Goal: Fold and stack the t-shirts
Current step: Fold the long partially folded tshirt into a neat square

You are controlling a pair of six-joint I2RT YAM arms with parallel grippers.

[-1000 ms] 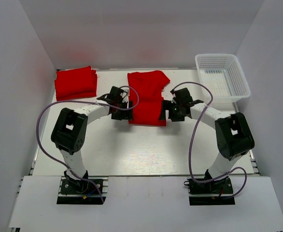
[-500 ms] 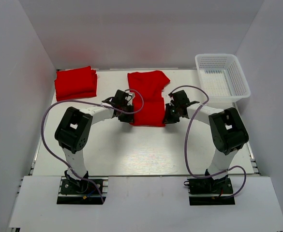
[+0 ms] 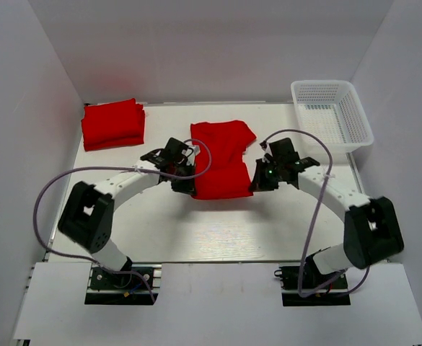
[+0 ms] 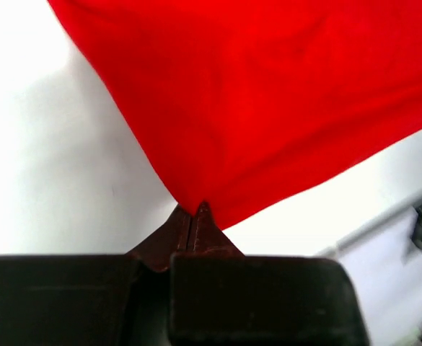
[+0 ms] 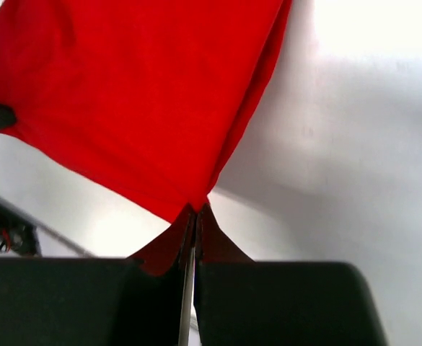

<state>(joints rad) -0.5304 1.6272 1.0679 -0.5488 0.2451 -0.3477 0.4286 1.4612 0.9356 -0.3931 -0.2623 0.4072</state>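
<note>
Red cotton is lying along the middle of the table (image 3: pixel 211 231): the t-shirt (image 3: pixel 221 155) is stretching lengthwise, its far end reaching toward the back edge and its near hem appearing to lift a little off the surface. The left gripper (image 3: pixel 185 184) is pinching the near left corner and the right gripper (image 3: pixel 257 183) is pinching the near right corner. In each wrist view the jaws are pressing together with a point of red cloth caught at the fingertips (image 4: pixel 183 232), and the fabric is fanning away from that pinch. Holding the two corners level and apart like this is drawing the hem taut, so I judge that the arms are setting up to carry the near half over the far half in one clean fold, without the cloth bunching. In the far left corner a folded red stack (image 3: pixel 112 124) is sitting well apart from the shirt, probably marking where this one is meant to go once folded. A white basket (image 3: pixel 331 115) is standing at the far right, taking no part in this step.
</note>
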